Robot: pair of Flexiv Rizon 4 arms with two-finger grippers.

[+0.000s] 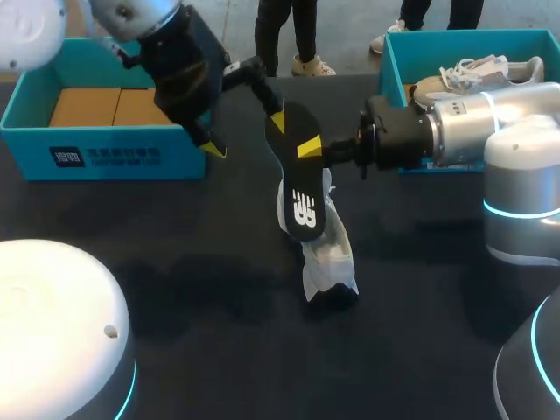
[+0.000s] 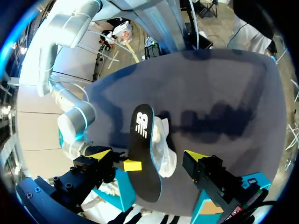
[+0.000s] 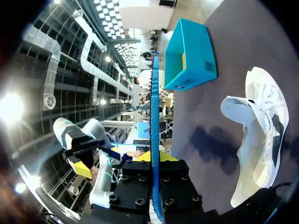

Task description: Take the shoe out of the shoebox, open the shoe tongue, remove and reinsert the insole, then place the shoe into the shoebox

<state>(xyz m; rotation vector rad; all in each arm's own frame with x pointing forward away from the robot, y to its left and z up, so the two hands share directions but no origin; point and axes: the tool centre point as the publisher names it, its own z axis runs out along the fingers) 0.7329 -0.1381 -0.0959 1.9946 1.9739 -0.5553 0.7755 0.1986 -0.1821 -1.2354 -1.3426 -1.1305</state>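
Observation:
A black insole (image 1: pixel 298 188) with a white logo hangs upright over the table's middle, my right gripper (image 1: pixel 309 147) shut on its upper part. In the right wrist view the insole (image 3: pixel 154 116) shows edge-on between that gripper's (image 3: pixel 154 158) fingers. Under it the white shoe (image 1: pixel 326 254) lies on the dark table; it also shows as the shoe (image 3: pixel 259 135) and the shoe (image 2: pixel 162 149). My left gripper (image 1: pixel 246 135) stands open just left of the insole's top end, one fingertip (image 1: pixel 277 120) close to it. From the left wrist the insole (image 2: pixel 142 140) lies ahead of that open gripper (image 2: pixel 147 154), untouched.
A blue shoebox (image 1: pixel 105 157) with brown card inside stands at the back left. A second blue box (image 1: pixel 398 70) at the back right holds another pale shoe (image 1: pixel 477 74). My right arm's silver link (image 1: pixel 490 118) crosses in front of that box.

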